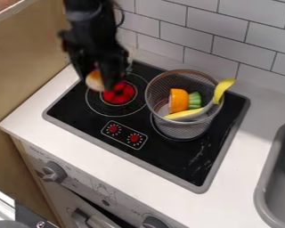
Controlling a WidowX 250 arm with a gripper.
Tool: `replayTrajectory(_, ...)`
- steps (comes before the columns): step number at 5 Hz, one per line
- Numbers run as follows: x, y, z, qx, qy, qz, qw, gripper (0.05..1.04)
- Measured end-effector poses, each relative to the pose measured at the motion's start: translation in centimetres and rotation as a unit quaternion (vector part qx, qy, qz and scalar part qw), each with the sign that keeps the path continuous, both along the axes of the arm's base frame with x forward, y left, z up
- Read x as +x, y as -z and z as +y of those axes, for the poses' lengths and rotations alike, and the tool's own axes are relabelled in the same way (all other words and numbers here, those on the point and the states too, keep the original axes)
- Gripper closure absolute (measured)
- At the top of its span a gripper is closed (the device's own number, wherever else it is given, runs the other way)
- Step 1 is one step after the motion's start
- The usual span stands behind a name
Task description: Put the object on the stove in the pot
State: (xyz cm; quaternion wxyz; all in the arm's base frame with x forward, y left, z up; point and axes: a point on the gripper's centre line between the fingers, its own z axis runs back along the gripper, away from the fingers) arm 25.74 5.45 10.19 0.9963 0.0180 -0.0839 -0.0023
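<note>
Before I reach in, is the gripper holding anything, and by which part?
Can't tell: a round orange-and-cream thing shows at the lower end of the black gripper, but whether it's gripped isn't clear.

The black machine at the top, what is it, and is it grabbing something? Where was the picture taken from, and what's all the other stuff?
It's a robot arm. Its gripper, a kind of hand, hangs over the stove's left burner, which has a red middle. A round, orange-and-tan thing is right at the gripper, but I can't tell whether it's held. One camera looks down at a slant. On the right burner stands a mesh pot with orange, green and yellow things inside. The yellow one pokes over the rim.
</note>
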Motion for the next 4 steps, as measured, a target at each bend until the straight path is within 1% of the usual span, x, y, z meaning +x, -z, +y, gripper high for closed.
replayTrajectory(1,-0.3,-1.7,-1.4,0.02,-0.01,0.01,0.9997,0.485)
replayTrajectory(2,-0.1,-2.9,-3.0,0.033,-0.025,0.018,0.999,0.485)
replayTrajectory(3,-0.2,-3.3,-4.3,0.036,-0.033,0.023,0.9986,0.485)
replayTrajectory(4,-0.2,-3.3,-6.1,0.043,-0.045,0.016,0.9979,0.485)
